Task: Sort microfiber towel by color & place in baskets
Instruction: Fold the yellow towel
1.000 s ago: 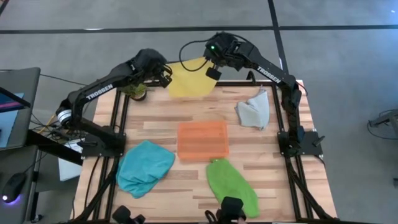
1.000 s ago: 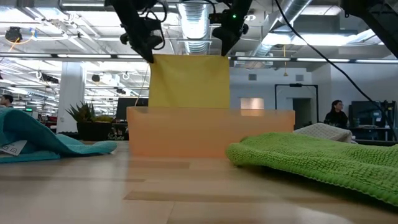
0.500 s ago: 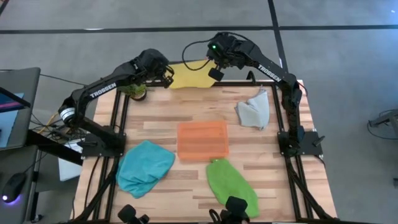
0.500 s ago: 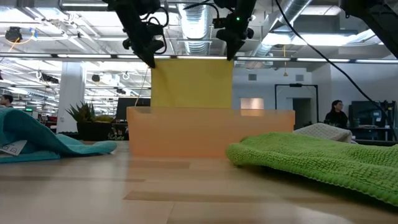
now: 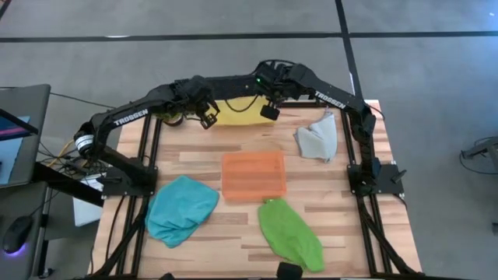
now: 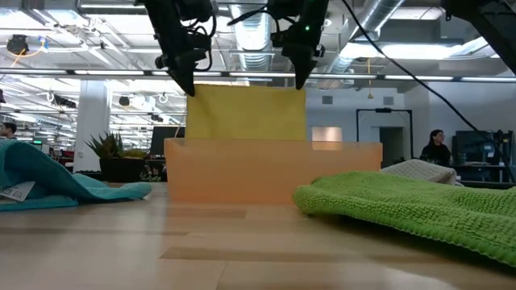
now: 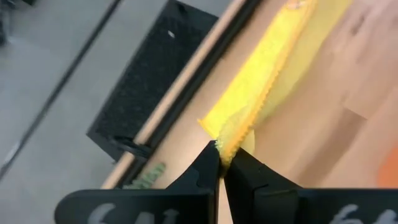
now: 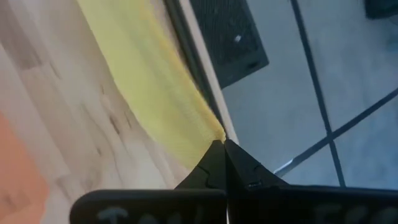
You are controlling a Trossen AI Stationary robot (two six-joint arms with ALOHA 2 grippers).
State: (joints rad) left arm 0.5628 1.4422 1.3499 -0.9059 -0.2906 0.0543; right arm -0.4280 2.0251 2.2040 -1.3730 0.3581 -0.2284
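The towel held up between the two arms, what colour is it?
Plain yellow towel; the low view shows it best.

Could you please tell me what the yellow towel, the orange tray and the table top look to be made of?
Yellow towel: soft nubby fabric, likely microfiber; it hangs limp with a stitched, zigzag edge. Orange tray: probably plastic; smooth, faintly ribbed, somewhat translucent in the low view. Table top: wood, seemingly butcher-block; joined strips with visible grain, light sheen.

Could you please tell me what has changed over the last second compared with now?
The left gripper and right gripper, each pinching a top corner of the yellow towel, moved down and toward the orange tray. Both grips held. The tray and the teal, green and grey towels stayed put.
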